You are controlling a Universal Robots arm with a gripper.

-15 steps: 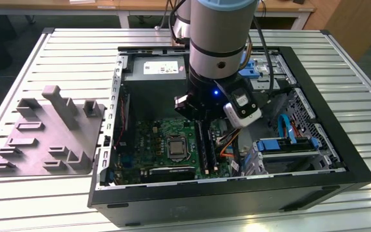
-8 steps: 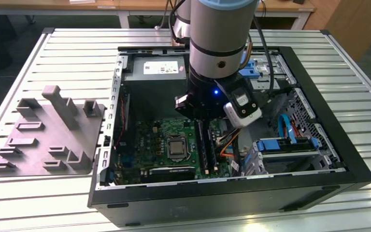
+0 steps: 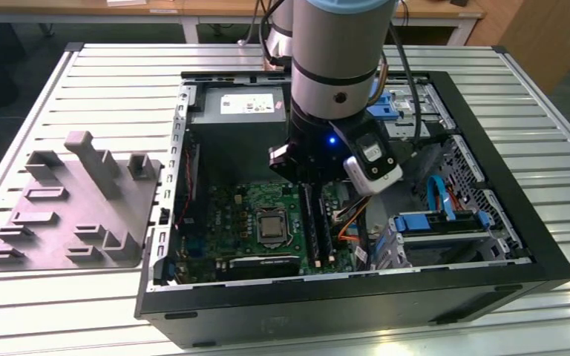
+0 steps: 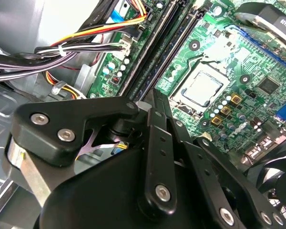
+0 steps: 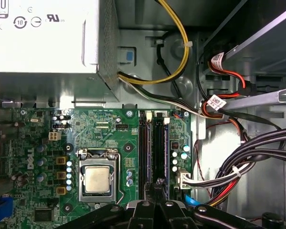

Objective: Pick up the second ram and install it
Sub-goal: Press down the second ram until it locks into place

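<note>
An open computer case (image 3: pixel 552 271) lies on a ribbed metal table (image 3: pixel 107 81), with a grey plastic tray (image 3: pixel 72 200) of upright posts beside it toward the exterior view's left and wooden furniture behind. The arm reaches down into the case, its gripper (image 3: pixel 310 180) low over the green motherboard (image 3: pixel 235 215), between the grey power supply (image 3: pixel 237 107) and the blue drive brackets (image 3: pixel 439 222). The second ram (image 3: pixel 315 222) lies along the slots just beside the silver processor socket (image 5: pixel 97 179), directly under the gripper. The jaws look drawn close together over the stick's edge, though I cannot tell whether they pinch it. Cable bundles (image 5: pixel 248 157) crowd the side away from the socket; the case walls hem the arm closely.
</note>
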